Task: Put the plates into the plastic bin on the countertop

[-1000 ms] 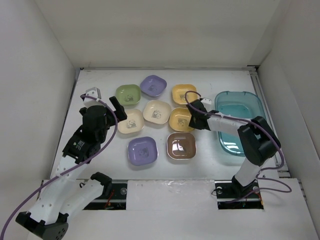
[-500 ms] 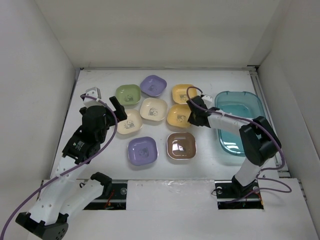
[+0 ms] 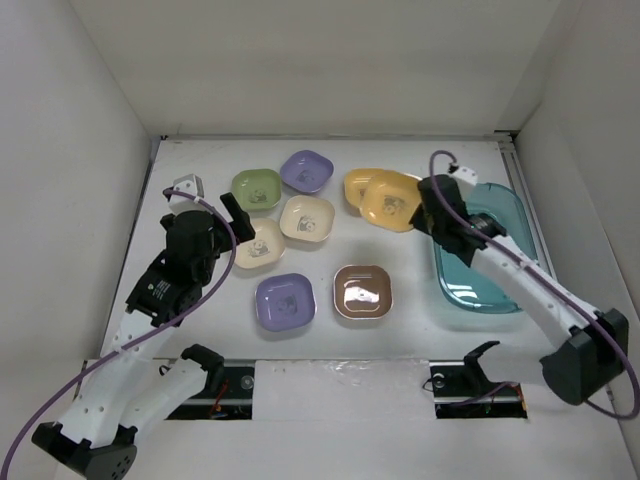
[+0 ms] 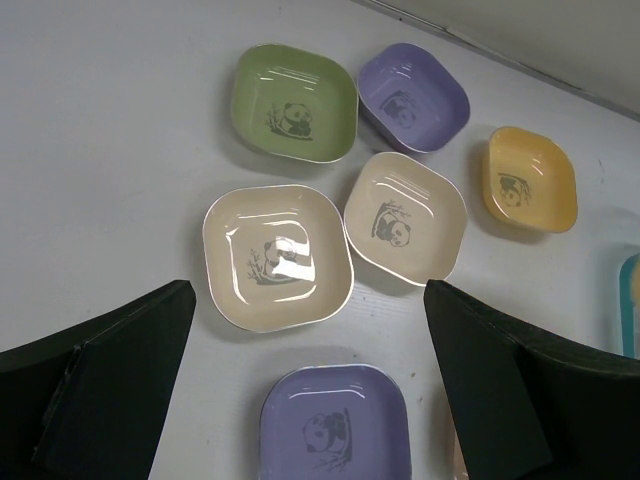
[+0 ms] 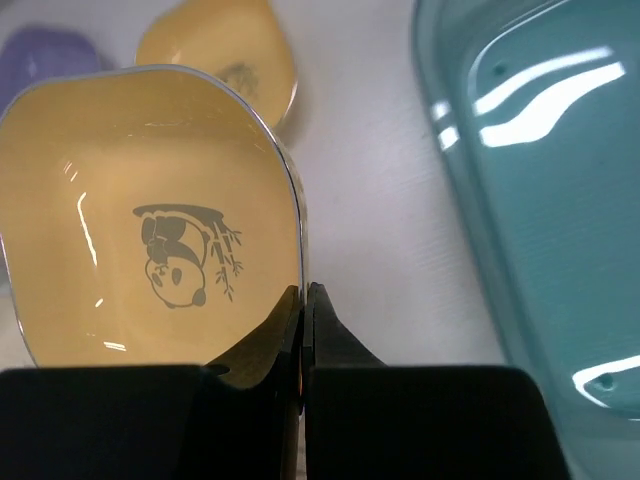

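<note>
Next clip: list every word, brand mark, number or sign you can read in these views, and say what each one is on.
No readable text in any view.
The yellow plate pinched by the right claw carries only a panda drawing, no lettering.
The green plate has the same kind of panda drawing, no words.
The plastic bin shows no label or number.

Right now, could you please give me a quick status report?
Right tool shut on yellow plate, at its rim, beside the plastic bin. Left tool open above cream plate. Bin holds no plates; path looks clear.
</note>
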Action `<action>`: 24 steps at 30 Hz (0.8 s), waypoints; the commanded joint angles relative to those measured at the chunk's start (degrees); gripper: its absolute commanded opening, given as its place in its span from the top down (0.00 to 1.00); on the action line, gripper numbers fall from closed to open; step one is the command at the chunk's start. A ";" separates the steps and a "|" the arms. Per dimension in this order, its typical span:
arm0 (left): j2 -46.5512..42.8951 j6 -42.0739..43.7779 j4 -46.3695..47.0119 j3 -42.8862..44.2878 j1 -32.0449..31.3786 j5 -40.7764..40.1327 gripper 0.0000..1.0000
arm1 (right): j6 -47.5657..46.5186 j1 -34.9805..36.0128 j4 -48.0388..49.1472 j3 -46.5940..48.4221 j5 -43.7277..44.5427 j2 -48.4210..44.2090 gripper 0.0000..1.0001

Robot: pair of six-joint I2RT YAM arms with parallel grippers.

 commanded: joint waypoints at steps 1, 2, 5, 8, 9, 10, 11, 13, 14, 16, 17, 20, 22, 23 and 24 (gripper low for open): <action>-0.13 0.71 1.94 -0.12 0.20 0.18 0.00 | -2.43 -7.18 -2.77 -0.15 4.97 -4.77 1.00; -0.13 0.71 1.94 -0.12 0.20 0.18 0.00 | -3.05 -11.73 -2.77 -1.04 3.92 -5.48 1.00; -0.13 0.71 1.94 -0.12 0.20 0.70 0.00 | -6.65 -19.22 0.13 -4.90 1.20 -7.41 1.00; 0.48 0.71 1.94 -0.12 0.20 1.23 0.00 | -10.34 -28.89 3.90 -7.98 -2.58 -7.42 1.00; 1.09 0.71 1.94 -0.12 0.20 1.23 0.00 | -11.13 -33.18 4.78 -8.51 -5.20 -7.42 1.00; 1.10 0.71 1.94 -0.12 0.20 1.23 0.00 | -11.84 -35.05 5.32 -8.52 -6.71 -6.37 1.00; 1.71 0.71 1.94 -0.12 0.20 1.23 0.00 | -13.15 -36.29 6.54 -8.52 -7.77 -4.71 1.00; 3.46 0.71 1.32 0.58 0.20 1.23 0.00 | -13.86 -37.70 7.42 -8.52 -8.47 -2.95 1.00; 4.17 0.19 0.80 0.58 0.20 1.23 0.00 | -14.39 -38.49 7.43 -8.52 -8.48 -1.37 1.00; 6.19 0.18 0.80 1.20 0.20 1.84 0.00 | -14.39 -39.02 8.22 -7.99 -8.48 -0.04 0.82; 6.72 0.18 0.80 1.20 0.20 1.85 0.00 | -14.39 -39.54 9.09 -7.99 -8.48 -0.04 0.71; 7.34 0.18 0.80 1.20 0.20 1.85 0.00 | -14.92 -39.55 10.94 -7.99 -8.48 0.67 0.45; 7.34 0.18 0.80 1.20 0.20 1.85 0.00 | -15.44 -39.55 11.47 -7.37 -8.48 1.80 0.41; 7.34 0.70 0.80 1.20 0.20 2.37 0.00 | -15.45 -39.55 10.78 -6.33 -8.48 1.81 0.41; 7.34 0.71 0.80 1.20 0.20 2.37 0.00 | -16.06 -39.03 10.77 -5.80 -8.48 2.33 0.41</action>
